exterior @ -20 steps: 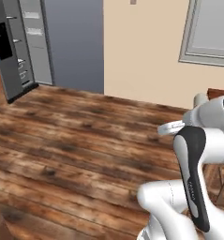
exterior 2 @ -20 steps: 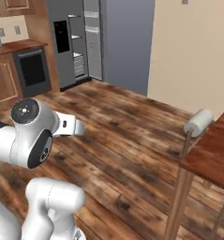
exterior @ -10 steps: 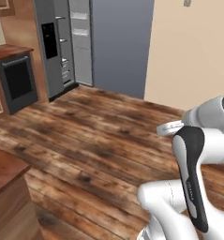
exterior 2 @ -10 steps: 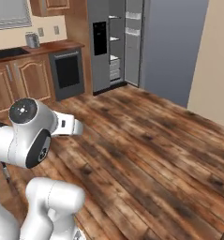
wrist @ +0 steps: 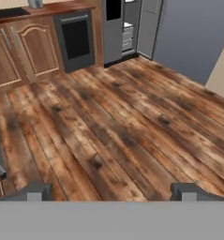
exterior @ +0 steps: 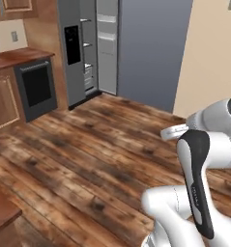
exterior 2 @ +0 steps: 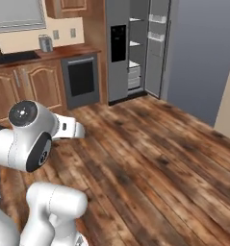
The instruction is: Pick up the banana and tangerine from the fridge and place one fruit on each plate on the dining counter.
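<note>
**Open-jawed gripper faces the open fridge across bare floor**

Taking the fridge (exterior 2: 135, 48) as landmark and reading the right base view from left to right: the brown kitchen worktop (exterior 2: 44, 52) runs along the wall to the fridge's left, with a small grey canister (exterior 2: 45, 43) standing on it and wooden cabinet doors (exterior 2: 32, 86) below. Just beside the fridge's left side sits the black oven (exterior 2: 81, 79). The fridge itself stands tall and grey, its black dispenser panel (exterior 2: 118, 43) on the closed left half; the right door (exterior 2: 157, 45) is swung open, and white inner shelves show between the two. The shelves are too small and far off to tell whether the banana or the tangerine lies on them. To the fridge's right a broad grey-blue wall panel (exterior 2: 203, 53) extends.

The wooden plank floor (exterior 2: 150, 163) stretches from the fridge's foot toward the robot. In the hand view the gripper (wrist: 111, 193) points toward the fridge, well apart from it, its two dark fingertips (wrist: 36, 191) spread wide with nothing between them.
</note>
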{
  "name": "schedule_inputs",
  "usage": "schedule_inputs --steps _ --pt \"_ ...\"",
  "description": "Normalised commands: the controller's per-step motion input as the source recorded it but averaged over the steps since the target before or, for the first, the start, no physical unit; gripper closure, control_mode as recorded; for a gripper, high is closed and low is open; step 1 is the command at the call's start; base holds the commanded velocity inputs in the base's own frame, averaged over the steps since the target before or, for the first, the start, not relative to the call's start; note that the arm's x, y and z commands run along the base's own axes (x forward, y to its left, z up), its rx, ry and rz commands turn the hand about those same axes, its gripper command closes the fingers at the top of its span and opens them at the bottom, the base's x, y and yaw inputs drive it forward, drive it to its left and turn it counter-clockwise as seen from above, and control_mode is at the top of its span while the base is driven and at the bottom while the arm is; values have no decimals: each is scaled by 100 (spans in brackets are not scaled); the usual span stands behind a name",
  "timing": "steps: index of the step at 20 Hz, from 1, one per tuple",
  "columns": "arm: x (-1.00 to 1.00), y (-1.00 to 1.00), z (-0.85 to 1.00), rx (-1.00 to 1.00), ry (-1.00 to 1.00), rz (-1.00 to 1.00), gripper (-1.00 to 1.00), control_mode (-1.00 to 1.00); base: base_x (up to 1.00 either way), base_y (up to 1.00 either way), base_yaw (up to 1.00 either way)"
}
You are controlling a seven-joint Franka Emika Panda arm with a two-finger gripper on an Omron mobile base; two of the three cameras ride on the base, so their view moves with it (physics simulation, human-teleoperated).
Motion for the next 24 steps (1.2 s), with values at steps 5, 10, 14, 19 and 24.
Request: schedule_inputs --steps 5,10,14,19,24 --pt "0 0 0 0 0 0 -100 100 100 -52 24" --pt "0 0 0 0 0 0 -100 100 99 -48 24" --pt "0 0 0 0 0 0 -100 100 100 -36 25" --pt "0 0 0 0 0 0 -100 100 99 -26 25" --pt "0 0 0 0 0 0 -100 100 95 -17 23"
